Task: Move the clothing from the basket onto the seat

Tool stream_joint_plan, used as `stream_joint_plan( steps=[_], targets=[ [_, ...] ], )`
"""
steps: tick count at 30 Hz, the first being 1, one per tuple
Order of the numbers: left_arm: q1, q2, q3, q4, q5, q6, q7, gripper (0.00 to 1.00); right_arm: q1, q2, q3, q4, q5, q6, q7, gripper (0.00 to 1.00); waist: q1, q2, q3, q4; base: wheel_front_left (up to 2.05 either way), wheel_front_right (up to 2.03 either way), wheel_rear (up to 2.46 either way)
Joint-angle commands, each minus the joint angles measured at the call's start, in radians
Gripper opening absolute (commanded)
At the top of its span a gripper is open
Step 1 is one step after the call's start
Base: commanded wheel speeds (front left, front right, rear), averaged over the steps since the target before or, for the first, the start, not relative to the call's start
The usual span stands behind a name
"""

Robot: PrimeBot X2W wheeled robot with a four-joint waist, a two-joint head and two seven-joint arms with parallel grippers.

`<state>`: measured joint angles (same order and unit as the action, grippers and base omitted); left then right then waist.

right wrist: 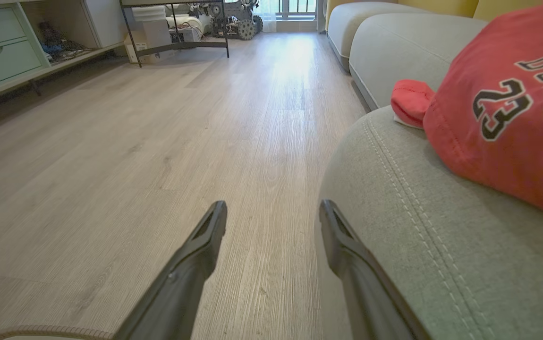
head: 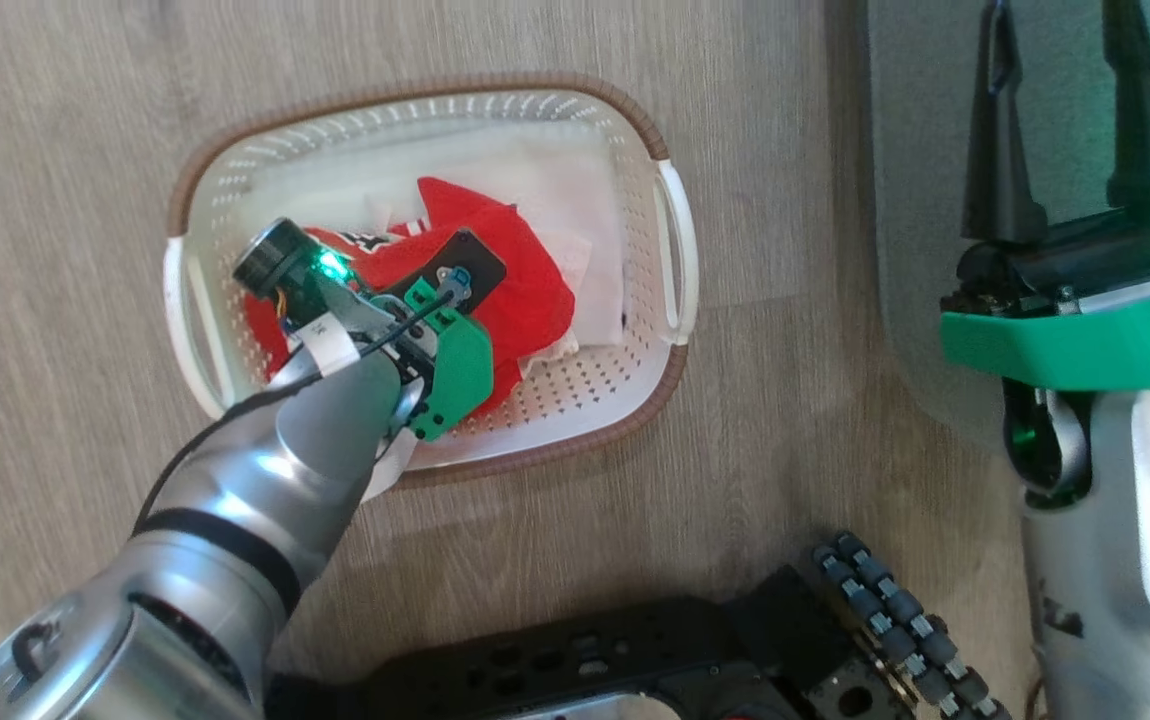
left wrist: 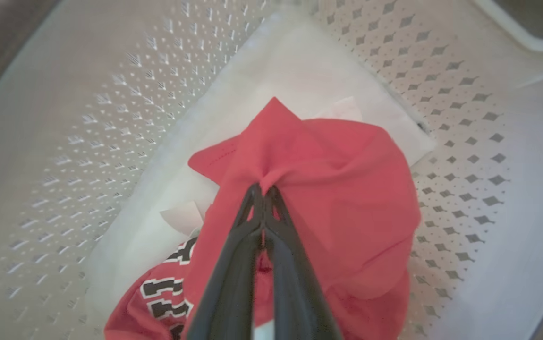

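- Target: red garment (head: 525, 290), bunched in the basket (head: 415, 92) on top of the white liner (head: 555, 180) and toward the basket's near-left corner. Black-and-white lettering shows on a lower fold.
- My left gripper (left wrist: 263, 190) is down inside the basket. The jaws are together, clamped on a pinched ridge of the red garment, and the cloth tents up to the tips.
- A second red garment (right wrist: 503, 141), printed "23", lies on the seat (right wrist: 441, 255) near its rounded corner.
- Step in hand, as I judge it: grasp made, lift not yet carried through. One piece is placed, one to go.
- The next move calls for a straight rise until the trailing cloth clears the basket rim. Then a carry to my right, across to the seat's edge.
- My right gripper (right wrist: 271, 208) hangs just beside the seat's corner, jaws apart, holding nothing. It sits near the carry path and may need to give way.
- Room: bare floor (head: 785, 450) between basket and seat, with my base (head: 635, 650) at the near side. The cloth could snag on the perforated wall.
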<state>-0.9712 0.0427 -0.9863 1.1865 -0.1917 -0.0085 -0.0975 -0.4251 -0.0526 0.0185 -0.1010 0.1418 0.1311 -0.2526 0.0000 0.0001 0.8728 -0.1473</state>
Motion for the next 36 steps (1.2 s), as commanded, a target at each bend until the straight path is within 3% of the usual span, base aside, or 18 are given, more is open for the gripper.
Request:
stream_joint_plan(
  steps=[1, 14, 21, 29, 36],
  targets=[
    [0.035, 0.008, 0.010, -0.026, -0.014, 0.002, -0.016, 0.00, 0.022, 0.002, 0.014, -0.022, 0.004, 0.000, -0.009, 1.00, 0.0000, -0.0001, -0.028, 0.007, 0.00, 0.00, 0.00],
    [0.111, 0.008, 0.011, -0.133, -0.174, -0.011, -0.112, 0.00, 0.068, 0.002, 0.001, 0.121, -0.016, 0.000, -0.009, 1.00, 0.0000, -0.0001, -0.316, 0.069, 0.00, 0.00, 0.00],
    [0.153, 0.008, 0.062, -0.219, -0.293, 0.013, -0.153, 0.00, 0.136, 0.002, -0.017, 0.201, -0.026, 0.000, -0.009, 1.00, 0.0000, -0.0001, -0.498, 0.111, 0.00, 0.00, 0.00],
    [0.153, 0.009, 0.097, -0.291, -0.321, 0.034, -0.163, 0.00, 0.195, 0.002, -0.022, 0.261, -0.021, 0.000, -0.009, 1.00, 0.0000, -0.0001, -0.668, 0.136, 0.00, 0.00, 0.00],
    [0.161, 0.043, 0.142, -0.362, -0.344, 0.043, -0.164, 0.00, 0.264, 0.002, 0.000, 0.323, -0.010, 0.000, -0.009, 1.00, 0.0000, -0.0001, -0.859, 0.136, 0.00, 0.00, 0.00]
  ],
)
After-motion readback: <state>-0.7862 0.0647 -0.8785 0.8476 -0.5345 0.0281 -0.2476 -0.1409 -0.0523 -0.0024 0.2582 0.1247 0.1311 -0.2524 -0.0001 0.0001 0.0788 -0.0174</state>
